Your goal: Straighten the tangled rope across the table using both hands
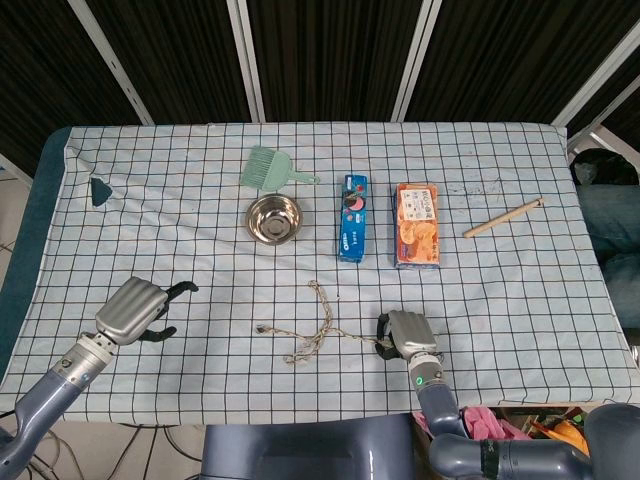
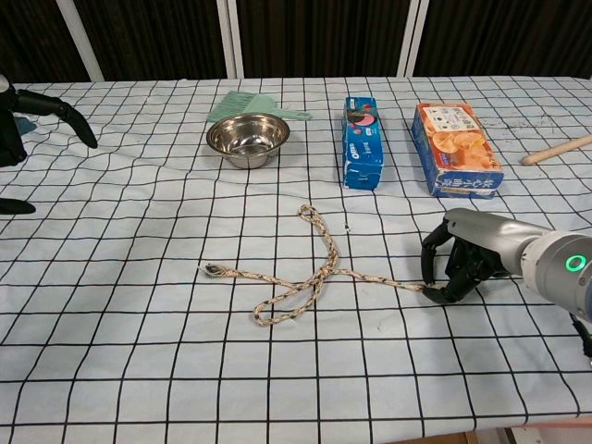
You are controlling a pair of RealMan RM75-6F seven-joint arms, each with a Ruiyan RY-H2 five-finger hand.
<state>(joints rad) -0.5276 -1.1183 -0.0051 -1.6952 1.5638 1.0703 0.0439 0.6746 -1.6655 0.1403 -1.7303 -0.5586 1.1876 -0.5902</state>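
Note:
The tangled tan rope (image 1: 315,325) (image 2: 314,273) lies looped and crossed over itself at the front middle of the checked tablecloth. One thin end runs right to my right hand (image 1: 408,335) (image 2: 467,259). That hand is curled down on the cloth, thumb and fingers (image 2: 450,291) closed around the rope's right end. The rope's other end (image 2: 213,270) lies free to the left. My left hand (image 1: 135,310) (image 2: 11,139) hovers far to the left of the rope, fingers apart and holding nothing.
Behind the rope stand a steel bowl (image 1: 274,217), a green dustpan (image 1: 265,168), a blue biscuit box (image 1: 352,217) and an orange box (image 1: 417,224). A wooden stick (image 1: 502,217) lies at the right. A dark scrap (image 1: 100,190) sits at the far left.

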